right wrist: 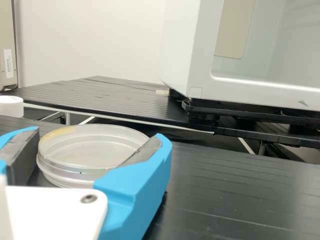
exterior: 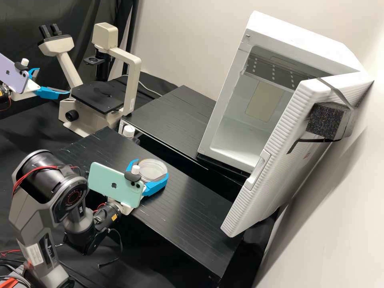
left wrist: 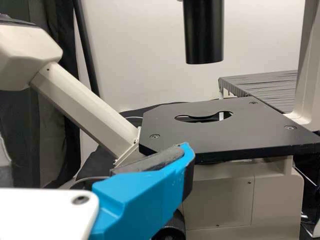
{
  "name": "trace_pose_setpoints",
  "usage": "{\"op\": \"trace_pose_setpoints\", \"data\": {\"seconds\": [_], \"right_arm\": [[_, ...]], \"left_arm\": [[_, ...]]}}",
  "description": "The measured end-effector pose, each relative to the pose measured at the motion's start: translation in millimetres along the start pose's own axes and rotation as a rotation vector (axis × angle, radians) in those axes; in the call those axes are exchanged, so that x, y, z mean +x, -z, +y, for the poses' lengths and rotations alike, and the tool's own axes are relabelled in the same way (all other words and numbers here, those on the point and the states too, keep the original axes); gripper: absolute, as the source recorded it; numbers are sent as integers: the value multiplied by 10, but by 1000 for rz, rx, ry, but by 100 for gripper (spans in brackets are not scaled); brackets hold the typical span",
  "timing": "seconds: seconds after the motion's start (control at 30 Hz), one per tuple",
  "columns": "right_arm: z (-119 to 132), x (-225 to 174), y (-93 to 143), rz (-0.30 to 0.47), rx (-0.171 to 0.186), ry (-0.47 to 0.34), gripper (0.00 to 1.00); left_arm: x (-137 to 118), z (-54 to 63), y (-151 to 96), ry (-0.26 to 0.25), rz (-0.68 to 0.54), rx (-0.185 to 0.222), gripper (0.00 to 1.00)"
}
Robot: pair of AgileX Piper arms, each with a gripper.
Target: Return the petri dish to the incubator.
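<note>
1. Judging by how things lie, the first part of the job is done: the petri dish [exterior: 152,170] is off the microscope [exterior: 133,80] and in the hold of the right gripper [exterior: 153,168]. That gripper stands parted to the dish's width, with a blue finger against either side of its rim.
2. The dish looks about level, low at the near table [exterior: 192,216]. I cannot tell whether its base touches the surface or sits just above it.
3. The incubator [exterior: 310,46] is ready to take it, since its door [exterior: 276,148] stands wide open. No opening work seems left.
4. The main part remains. The dish is outside the incubator, well apart from its mouth, with a gap between the near table and the surface the incubator stands on.
5. What is left, as I judge it: lift the dish clear, carry it over that gap and past the door's edge, set it down flat inside, let go and back out. Closing the door may follow.
6. The left gripper [exterior: 53,81] is spread wide and holds nothing, beside the microscope's stage [left wrist: 225,132]. It seems to have no share in the next step.
</note>
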Motion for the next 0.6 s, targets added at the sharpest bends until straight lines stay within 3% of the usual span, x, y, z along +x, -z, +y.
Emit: {"op": "trace_pose_setpoints", "data": {"seconds": [0.37, 0.6], "right_arm": [[10, -3, -13, 1, 7, 2, 0], [167, -67, -85, -11, 7, -32, 0]], "left_arm": [[0, 0, 0, 0, 0, 0, 100], [0, 0, 0, 0, 0, 0, 100]]}}
